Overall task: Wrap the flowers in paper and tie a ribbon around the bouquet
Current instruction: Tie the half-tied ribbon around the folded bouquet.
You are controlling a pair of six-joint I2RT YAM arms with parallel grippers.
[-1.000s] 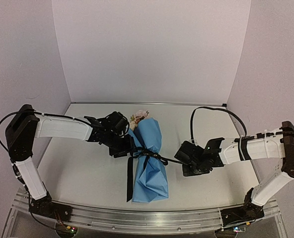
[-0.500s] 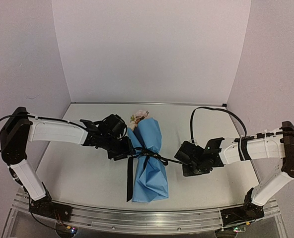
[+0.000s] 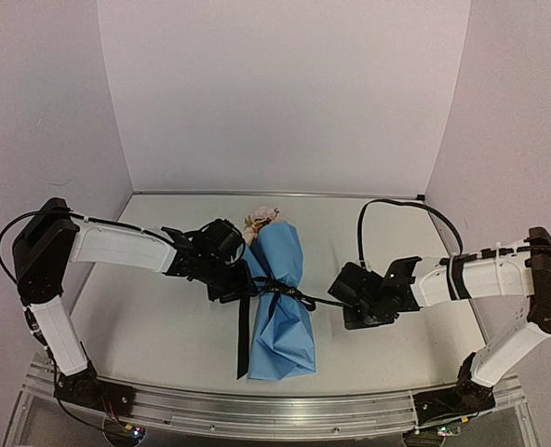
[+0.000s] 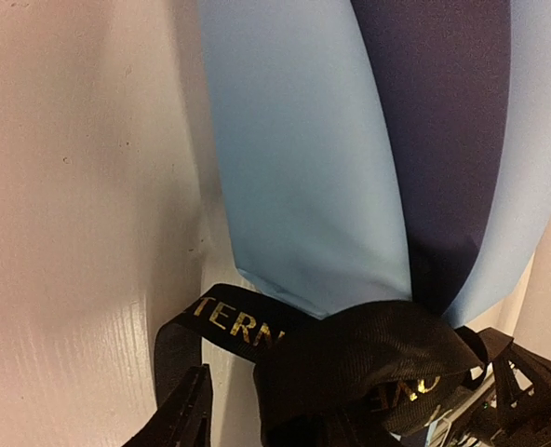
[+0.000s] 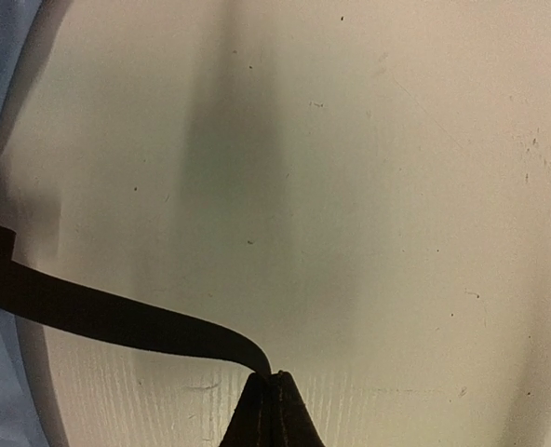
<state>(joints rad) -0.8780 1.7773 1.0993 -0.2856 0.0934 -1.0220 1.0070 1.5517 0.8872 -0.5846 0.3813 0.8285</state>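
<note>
The bouquet lies lengthwise mid-table, its light blue paper (image 3: 280, 312) wrapped round the flowers (image 3: 262, 220), whose heads show at the far end. The black ribbon (image 3: 283, 294) bands its waist, and one tail (image 3: 243, 340) hangs down the left side. My left gripper (image 3: 239, 285) sits at the bouquet's left flank. Its jaws stand apart round a ribbon loop (image 4: 350, 358) with gold letters. One finger (image 4: 178, 419) shows clear of the loop, and the other is hidden behind it. My right gripper (image 3: 343, 300) is shut on the ribbon's other end (image 5: 117, 317), running slack from the knot.
White walls close in the table (image 3: 164, 326) at the back and both sides. A black cable (image 3: 387, 207) arcs above the right arm. An aluminium rail (image 3: 275, 410) runs along the near edge.
My left gripper's jaws have narrowed round the ribbon loop and the arm has shifted slightly at the bouquet's left side. The right gripper and the bouquet have not moved.
</note>
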